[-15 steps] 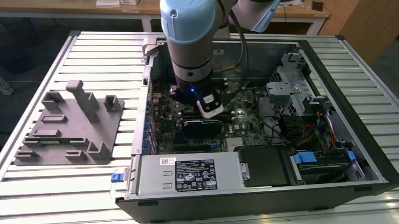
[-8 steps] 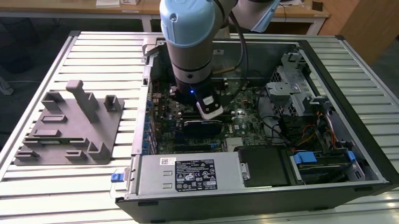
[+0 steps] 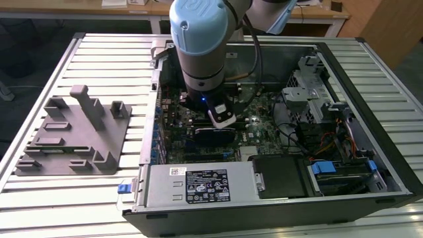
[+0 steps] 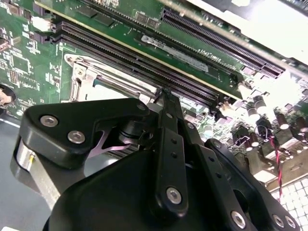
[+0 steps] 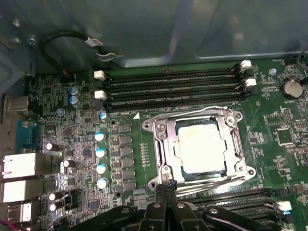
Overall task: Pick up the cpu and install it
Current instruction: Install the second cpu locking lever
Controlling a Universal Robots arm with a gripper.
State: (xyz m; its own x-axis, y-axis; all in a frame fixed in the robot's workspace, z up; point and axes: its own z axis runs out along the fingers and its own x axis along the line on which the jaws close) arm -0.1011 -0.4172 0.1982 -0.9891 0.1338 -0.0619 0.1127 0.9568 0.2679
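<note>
Exterior view: grey-and-blue robot arm (image 3: 201,54) reaches down into open black computer case (image 3: 370,64) on slatted white bench (image 3: 66,198); grey plastic tray with upright posts (image 3: 73,134) sits well apart at exterior view's left.

First wrist view: small square silvery cpu (image 5: 201,145) lies seated in metal socket frame (image 5: 161,139) on green motherboard (image 5: 86,144). Black pincer (image 5: 167,185) narrow, fingertips together, empty, at socket edge.

Second wrist view: pincer tip beside socket lever. Judgement: press gently, keep square, avoid skewing chip.

Grey arm (image 3: 201,64) with pale-blue joint caps; black, screw-studded fingers (image 4: 168,144)
</note>
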